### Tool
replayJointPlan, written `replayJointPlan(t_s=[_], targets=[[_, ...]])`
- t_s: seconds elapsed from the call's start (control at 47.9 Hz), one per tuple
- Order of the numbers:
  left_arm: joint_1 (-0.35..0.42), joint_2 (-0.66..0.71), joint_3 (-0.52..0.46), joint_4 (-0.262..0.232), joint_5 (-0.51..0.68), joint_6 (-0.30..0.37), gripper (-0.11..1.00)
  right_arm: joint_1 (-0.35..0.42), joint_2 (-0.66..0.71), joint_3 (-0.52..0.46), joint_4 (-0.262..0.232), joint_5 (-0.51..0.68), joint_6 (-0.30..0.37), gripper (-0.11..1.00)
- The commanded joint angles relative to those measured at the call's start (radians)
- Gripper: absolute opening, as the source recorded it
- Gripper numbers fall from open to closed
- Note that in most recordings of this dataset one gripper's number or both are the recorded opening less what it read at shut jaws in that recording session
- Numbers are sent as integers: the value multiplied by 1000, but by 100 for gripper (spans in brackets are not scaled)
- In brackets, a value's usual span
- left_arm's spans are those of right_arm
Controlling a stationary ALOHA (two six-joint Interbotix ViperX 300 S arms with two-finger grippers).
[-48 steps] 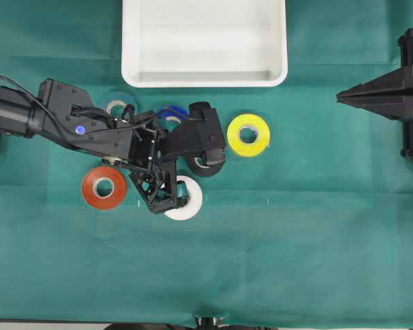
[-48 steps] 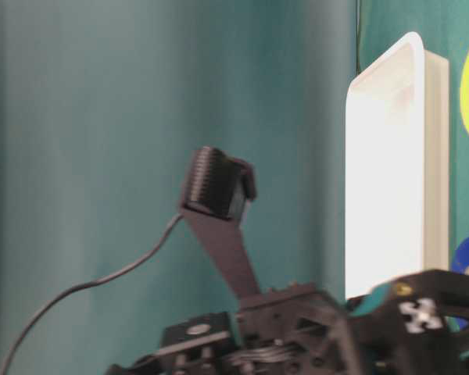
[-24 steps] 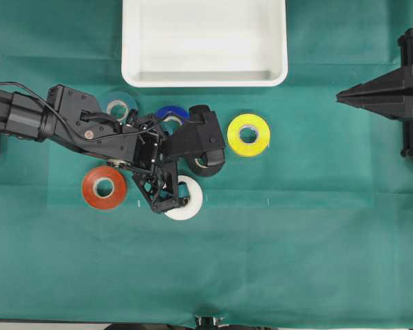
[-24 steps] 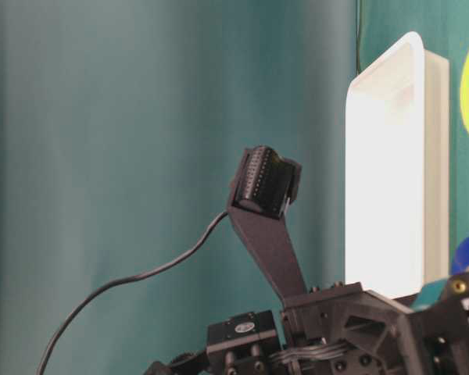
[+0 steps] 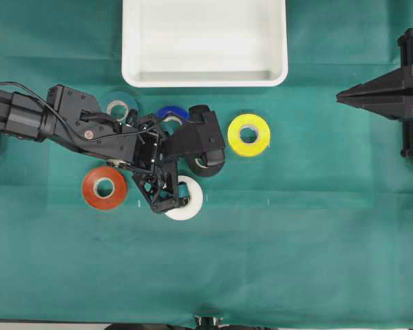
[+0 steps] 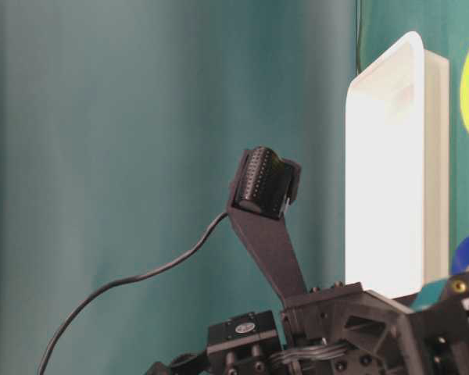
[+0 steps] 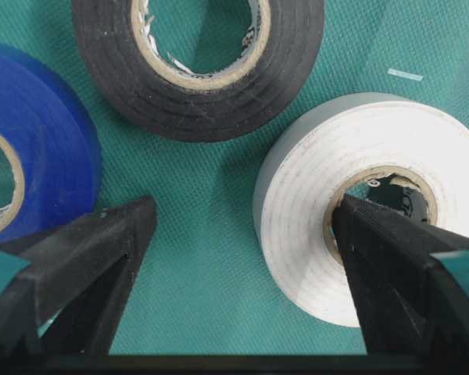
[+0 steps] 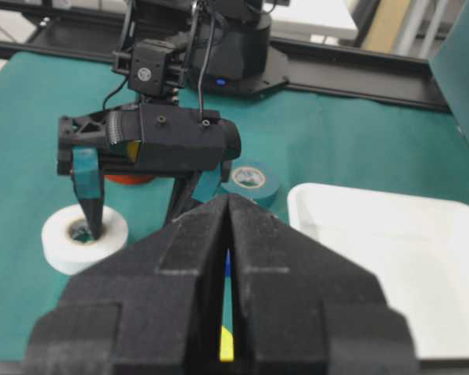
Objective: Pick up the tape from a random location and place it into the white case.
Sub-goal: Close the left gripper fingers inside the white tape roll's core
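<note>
On the green cloth of the table (image 5: 316, 261), the flat white roll of tape with a greyish core (image 5: 189, 201) lies a little left of the middle, on the near side of the cluster of rolls. The left hand (image 5: 182, 172) hangs over it with its two fingers spread wide. In the left wrist view one finger (image 7: 391, 258) reaches down into the core hole of the white roll (image 7: 352, 195), while the other (image 7: 94, 250) stands outside the ring, over bare cloth between the white roll and a blue roll of tape (image 7: 31, 156). The ring's wall sits between the fingers, and they are not pressed against it.

A black roll of tape (image 7: 195, 70) lies just beyond the white one, close to it but apart. An orange roll (image 5: 103, 187) sits to the left, a teal roll (image 5: 117, 104) farther back on the left, and a yellow roll (image 5: 248, 135) to the right, well apart from the white roll.

The large shallow white rectangular plastic case with rounded corners (image 5: 204, 77) stands at the far edge, holding nothing.

The right hand (image 8: 227, 234) rests at the right side, away from the rolls, its fingers pressed together.
</note>
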Motion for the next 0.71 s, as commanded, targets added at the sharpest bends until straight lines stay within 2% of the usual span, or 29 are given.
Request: replayJointPlan(t_s=[0.0, 0.125, 0.167, 0.418, 0.689], targets=[[-8, -6, 6, -2, -6, 0, 97, 3, 8, -28, 2, -5, -2, 0], [-8, -6, 0, -3, -2, 2, 94, 3, 8, -28, 2, -3, -2, 0], [-8, -6, -2, -3, -3, 0, 88, 3, 8, -28, 2, -3, -2, 0], [-8, -12, -5, -3, 12, 3, 27, 3, 9, -28, 2, 0, -2, 0], [-8, -17, -9, -3, 15, 3, 27, 3, 12, -26, 2, 0, -2, 0]])
